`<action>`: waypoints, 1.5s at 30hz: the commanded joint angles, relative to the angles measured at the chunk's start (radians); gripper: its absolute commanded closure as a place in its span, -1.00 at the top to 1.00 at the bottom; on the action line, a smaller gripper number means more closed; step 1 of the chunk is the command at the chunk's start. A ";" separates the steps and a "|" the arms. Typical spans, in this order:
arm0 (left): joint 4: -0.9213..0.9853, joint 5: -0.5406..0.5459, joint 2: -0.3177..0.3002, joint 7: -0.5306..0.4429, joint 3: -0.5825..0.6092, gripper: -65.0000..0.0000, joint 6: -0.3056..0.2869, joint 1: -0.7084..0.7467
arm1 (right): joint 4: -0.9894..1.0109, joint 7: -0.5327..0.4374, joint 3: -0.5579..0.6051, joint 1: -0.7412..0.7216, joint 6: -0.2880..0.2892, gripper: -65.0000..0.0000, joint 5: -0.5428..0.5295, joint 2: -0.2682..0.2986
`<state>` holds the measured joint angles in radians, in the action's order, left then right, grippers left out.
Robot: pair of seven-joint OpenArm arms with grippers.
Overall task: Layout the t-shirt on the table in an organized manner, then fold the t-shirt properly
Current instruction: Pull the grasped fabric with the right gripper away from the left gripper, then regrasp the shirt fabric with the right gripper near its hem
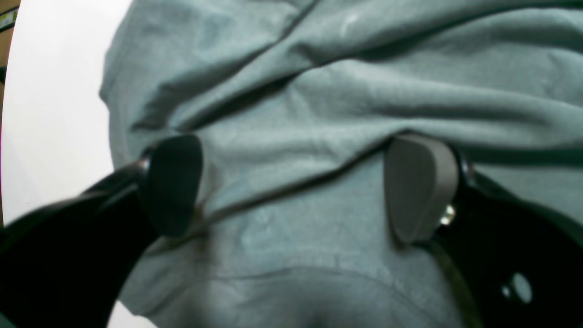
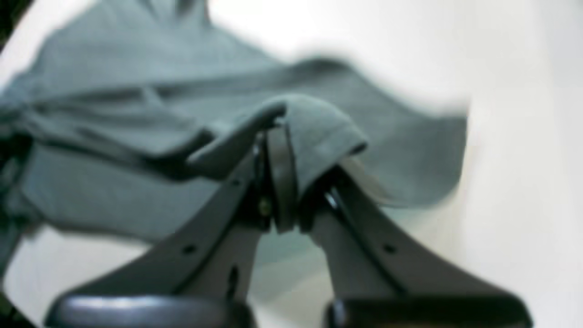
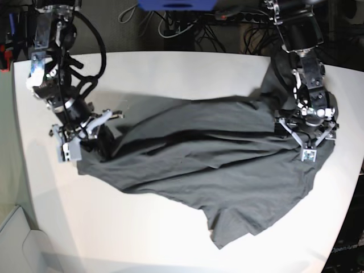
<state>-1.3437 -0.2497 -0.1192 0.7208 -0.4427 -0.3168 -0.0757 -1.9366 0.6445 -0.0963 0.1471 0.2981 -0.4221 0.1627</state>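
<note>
While the left gripper (image 1: 291, 187) hangs low over the t-shirt (image 1: 346, 91) in the left wrist view, its two pads stand spread wide, one at centre left and one at centre right of the frame, with a raised fold of cloth between them and nothing pinched; if they shut from this stance they would likely bunch several layers at once, and the shirt would lift as a lump instead of by one edge. Seen from the right wrist, the right gripper (image 2: 282, 182) has its fingers pressed together on a hemmed edge of the t-shirt (image 2: 319, 127) at mid frame, the cloth draped over the tips; the hold looks shallow, so a quick pull could let the hem slide out, though blur hides how deep it sits. From the base view, the t-shirt (image 3: 205, 170) lies crumpled across the middle of the table (image 3: 170, 74), the right gripper (image 3: 77, 136) at its left end and the left gripper (image 3: 307, 133) at its right end; pulling with only one end gripped would probably drag the whole shirt sideways rather than spread it.
</note>
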 commanded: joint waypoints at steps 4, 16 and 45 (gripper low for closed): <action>-0.001 -0.035 -0.006 0.050 -0.001 0.90 -0.005 0.007 | -0.008 0.018 -0.003 -0.113 0.006 -1.00 -0.007 -0.001; -0.003 -0.035 -0.006 0.053 -0.001 0.90 -0.006 0.023 | 0.535 0.148 0.220 -0.542 0.006 -0.87 -0.005 -0.005; -0.003 -0.035 -0.029 0.050 0.000 0.90 -0.006 0.032 | 0.349 0.013 0.178 -0.232 0.003 0.37 -0.005 0.091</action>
<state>-1.3510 -0.2348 -0.1402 0.7021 -0.4385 -0.3180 -0.0483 -1.5734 0.6693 0.0853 -0.0650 0.2989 -0.4213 0.2481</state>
